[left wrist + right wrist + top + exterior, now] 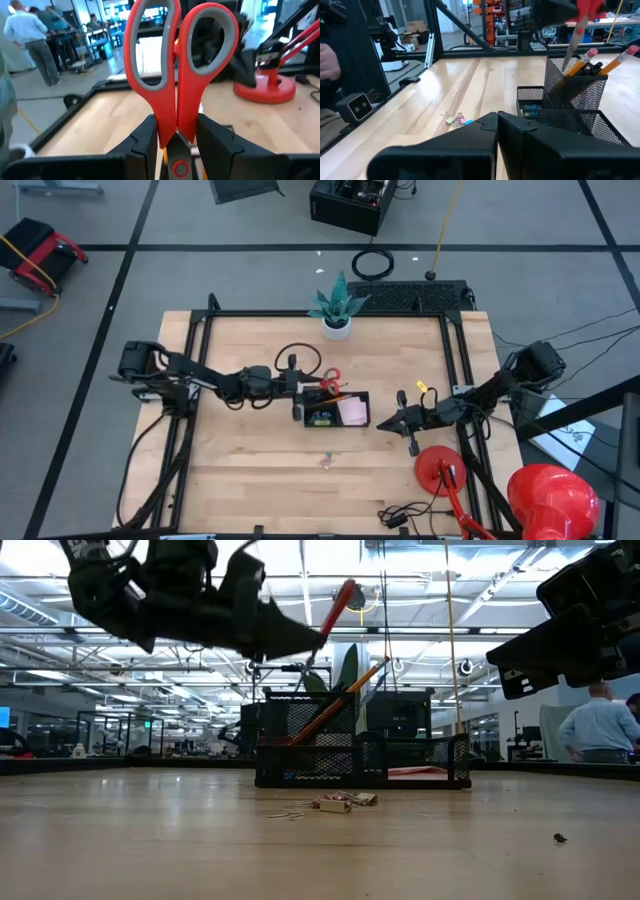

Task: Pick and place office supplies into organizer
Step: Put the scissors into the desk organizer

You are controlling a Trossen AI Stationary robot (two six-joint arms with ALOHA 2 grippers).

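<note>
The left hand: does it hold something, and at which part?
The left hand holds the red-handled scissors just below the handle loops, near the pivot.

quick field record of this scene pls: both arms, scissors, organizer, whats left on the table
left gripper: over the organizer, fingers clamped on the scissors
scissors: red handles, gripped just below the handle loops, blades pointing down toward the organizer
right gripper: shut, holding nothing, waiting just right of the organizer
organizer: black mesh tray, mid table; pencils stand in its tall cup, pink pad in the low part
loose on table: cluster of small clips in front of the organizer
</note>
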